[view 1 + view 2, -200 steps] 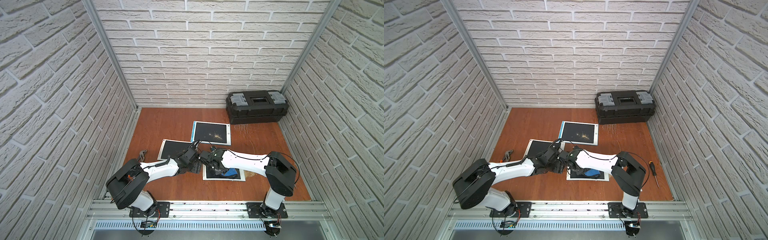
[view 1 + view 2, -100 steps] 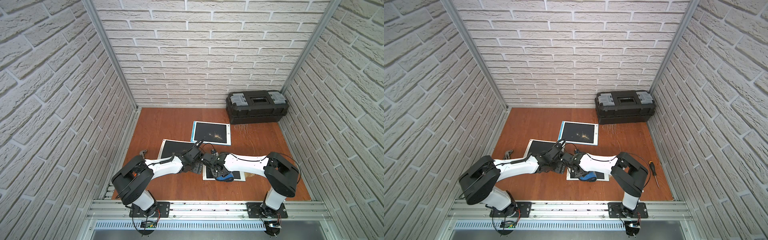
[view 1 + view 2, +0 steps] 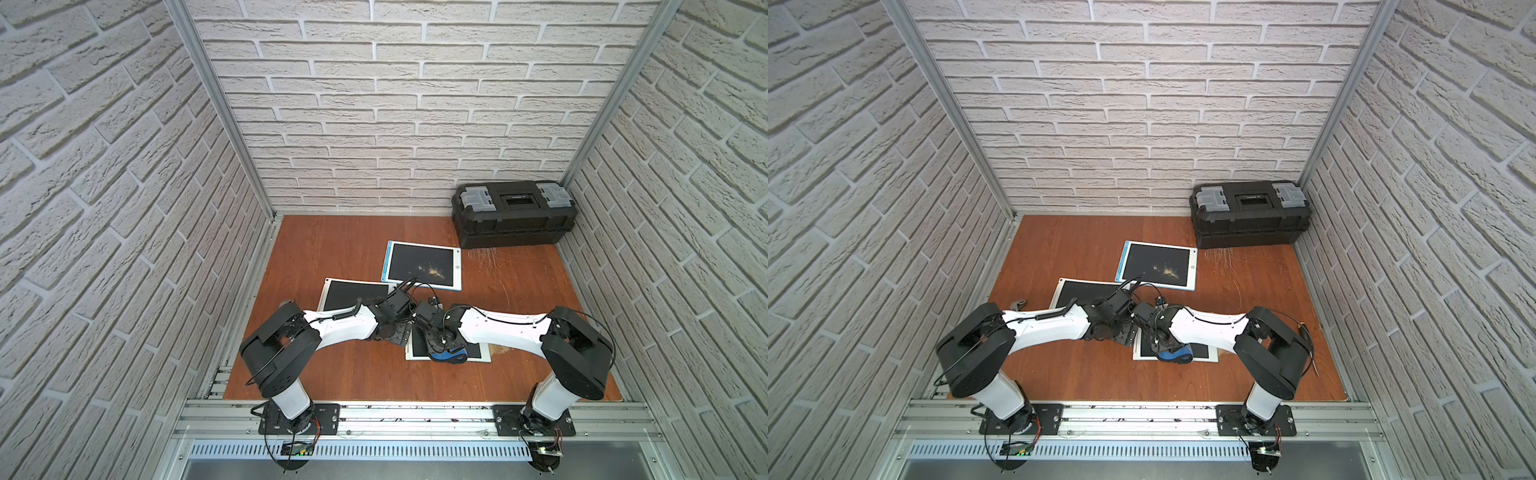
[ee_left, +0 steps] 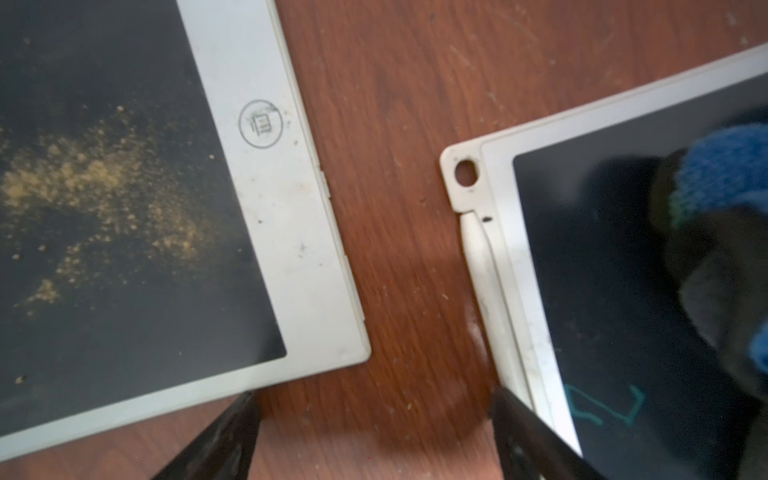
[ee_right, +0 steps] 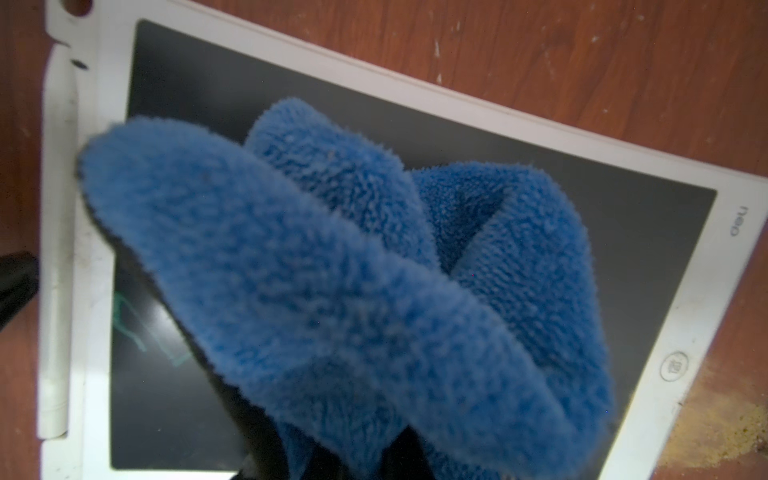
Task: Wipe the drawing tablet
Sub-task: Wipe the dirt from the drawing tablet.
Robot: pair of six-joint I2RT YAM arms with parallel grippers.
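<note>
Right gripper (image 3: 441, 348) clamps blue cloth (image 5: 332, 291) on drawing tablet (image 5: 644, 216). Left gripper (image 4: 372, 395), spread wide, sits at its edge, beside dusty tablet (image 4: 104, 332).

In the right wrist view the blurred blue cloth (image 5: 345, 291) hides much of the drawing tablet (image 5: 648, 257).

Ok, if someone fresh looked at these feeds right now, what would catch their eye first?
The fluffy blue cloth first: bunched in the right gripper, it fills the right wrist view and hangs over the nearest tablet. Next comes the yellowish powder scattered on the far tablet at mid-table, then the black toolbox in the back right corner.
</note>
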